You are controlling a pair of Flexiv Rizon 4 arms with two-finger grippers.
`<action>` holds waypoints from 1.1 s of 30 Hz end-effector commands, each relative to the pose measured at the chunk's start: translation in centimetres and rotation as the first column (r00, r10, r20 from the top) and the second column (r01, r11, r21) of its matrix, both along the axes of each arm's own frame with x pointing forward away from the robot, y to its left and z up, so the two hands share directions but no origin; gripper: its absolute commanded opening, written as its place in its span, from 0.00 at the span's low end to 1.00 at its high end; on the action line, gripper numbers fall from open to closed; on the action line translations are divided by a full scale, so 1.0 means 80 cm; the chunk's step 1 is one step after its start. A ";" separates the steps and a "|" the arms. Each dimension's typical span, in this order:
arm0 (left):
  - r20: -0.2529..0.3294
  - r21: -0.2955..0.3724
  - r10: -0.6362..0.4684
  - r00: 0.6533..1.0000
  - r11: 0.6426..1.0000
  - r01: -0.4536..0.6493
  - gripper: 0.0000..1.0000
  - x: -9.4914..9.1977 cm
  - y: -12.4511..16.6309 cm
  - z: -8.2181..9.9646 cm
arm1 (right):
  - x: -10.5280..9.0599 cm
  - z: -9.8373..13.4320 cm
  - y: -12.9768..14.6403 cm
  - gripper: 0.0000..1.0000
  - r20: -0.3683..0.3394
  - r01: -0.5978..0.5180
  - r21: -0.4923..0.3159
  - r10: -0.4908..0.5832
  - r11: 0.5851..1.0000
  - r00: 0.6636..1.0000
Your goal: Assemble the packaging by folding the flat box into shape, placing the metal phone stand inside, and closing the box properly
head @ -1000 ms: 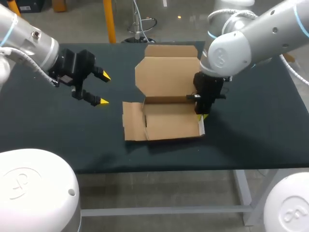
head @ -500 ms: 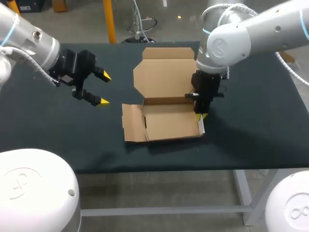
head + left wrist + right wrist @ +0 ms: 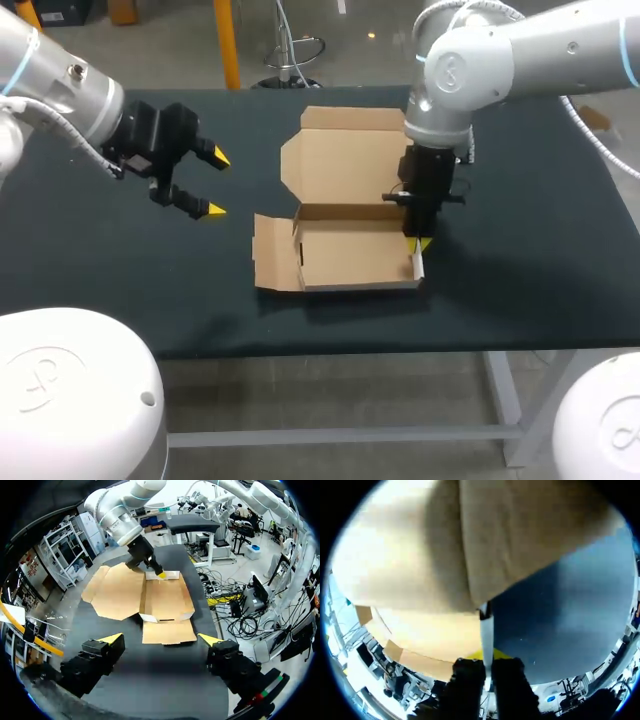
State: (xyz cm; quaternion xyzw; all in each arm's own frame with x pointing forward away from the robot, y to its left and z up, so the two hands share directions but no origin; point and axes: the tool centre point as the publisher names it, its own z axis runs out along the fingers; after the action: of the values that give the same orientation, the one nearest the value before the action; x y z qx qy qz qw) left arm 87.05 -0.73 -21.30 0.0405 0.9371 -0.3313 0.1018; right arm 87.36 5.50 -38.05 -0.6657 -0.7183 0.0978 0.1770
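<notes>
A brown cardboard box (image 3: 350, 255) lies half folded at the table's middle, its lid (image 3: 345, 165) leaning back behind the tray and a side flap (image 3: 270, 265) spread flat to the left. My right gripper (image 3: 418, 243) points down at the box's right wall and is shut on that thin wall (image 3: 487, 630), which stands upright. My left gripper (image 3: 213, 183) hangs open above the cloth, left of the box and apart from it. In the left wrist view, the box (image 3: 165, 597) is ahead of the open left gripper (image 3: 160, 636), with my right gripper (image 3: 160, 575) at its far side. No phone stand shows.
The dark green table cloth (image 3: 520, 230) spreads to both sides of the box. The table's front edge (image 3: 400, 345) runs close below the box.
My right arm has swung more upright over the box's right wall, and the lid has tipped up a little toward the tray. The left arm has not moved.
</notes>
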 end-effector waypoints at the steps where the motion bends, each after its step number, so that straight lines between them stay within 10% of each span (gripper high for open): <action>1: -0.003 0.004 -0.001 1.000 1.000 0.001 1.00 0.000 0.000 0.001 | 0.002 -0.002 0.006 0.00 -0.132 -0.018 -0.018 0.015 1.000 0.991; 21: -0.003 0.004 -0.001 1.000 1.000 0.001 1.00 0.000 0.000 0.001 | 0.002 -0.029 0.004 0.00 -0.191 0.019 -0.041 -0.026 0.999 0.981; 33: -0.003 0.004 -0.001 1.000 1.000 0.001 1.00 0.000 0.000 0.001 | 0.002 -0.033 0.004 0.24 -0.137 0.050 -0.048 -0.056 0.998 0.989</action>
State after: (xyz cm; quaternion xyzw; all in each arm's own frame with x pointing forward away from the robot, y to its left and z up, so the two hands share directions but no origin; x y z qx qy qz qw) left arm 87.05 -0.73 -21.31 0.0405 0.9371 -0.3313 0.1018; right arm 87.73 5.83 -40.74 -0.6786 -0.6834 0.1579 0.2179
